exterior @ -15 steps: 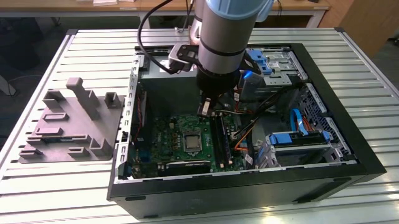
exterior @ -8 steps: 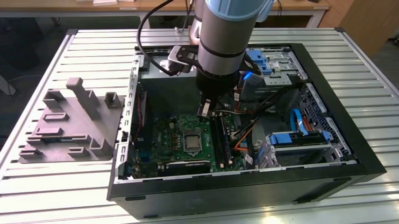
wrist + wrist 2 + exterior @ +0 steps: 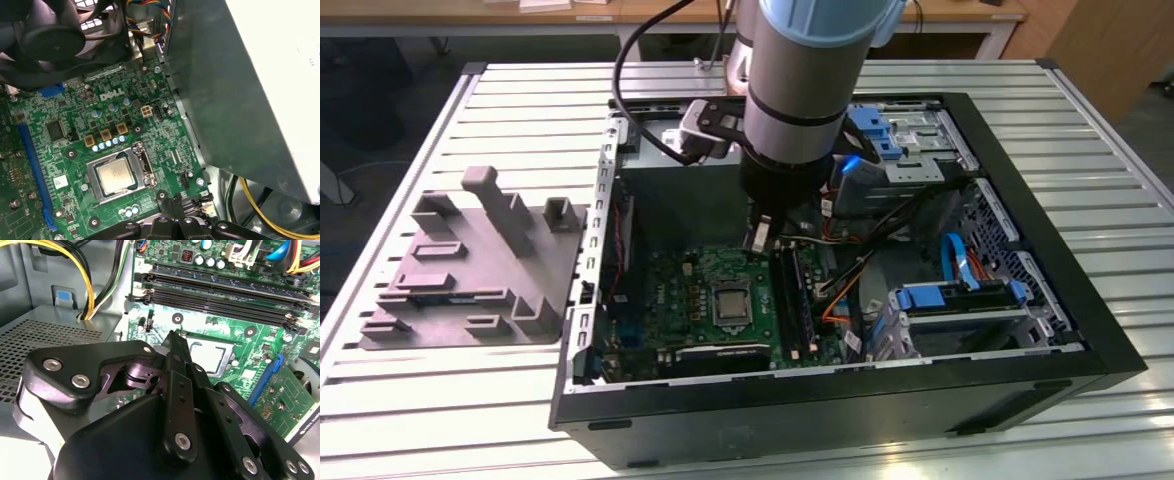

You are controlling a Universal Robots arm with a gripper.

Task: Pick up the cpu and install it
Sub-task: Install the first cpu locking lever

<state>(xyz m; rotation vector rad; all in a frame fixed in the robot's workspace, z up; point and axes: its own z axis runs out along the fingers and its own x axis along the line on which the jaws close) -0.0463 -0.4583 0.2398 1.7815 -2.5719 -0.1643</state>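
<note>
I am the arm, and I hang down inside the open computer case (image 3: 1067,300), which sits on the slatted surface (image 3: 427,400).

The chip (image 3: 116,176) lies flat in the square socket (image 3: 119,174) on the green board (image 3: 75,150). In the first wrist view its pale metal top faces up and the metal frame goes all around it. In the second wrist view I see part of that same pale top, past the tip of my gripper (image 3: 172,337). So the chip is already in its place on the board. I do not carry it.

My gripper hovers over the board, close to the socket. Its two thin black fingers (image 3: 179,355) look pressed together, with nothing between them, so I judge it closed and empty. The chip lies just beyond my fingertips and a little below them. It is square, so it has no long side to line up with.

The long black memory slots (image 3: 220,300) run past the right side of the socket in the exterior view. A grey tray (image 3: 467,270) with posts stands on the surface beside the case, near the edge at the exterior view's left.
</note>
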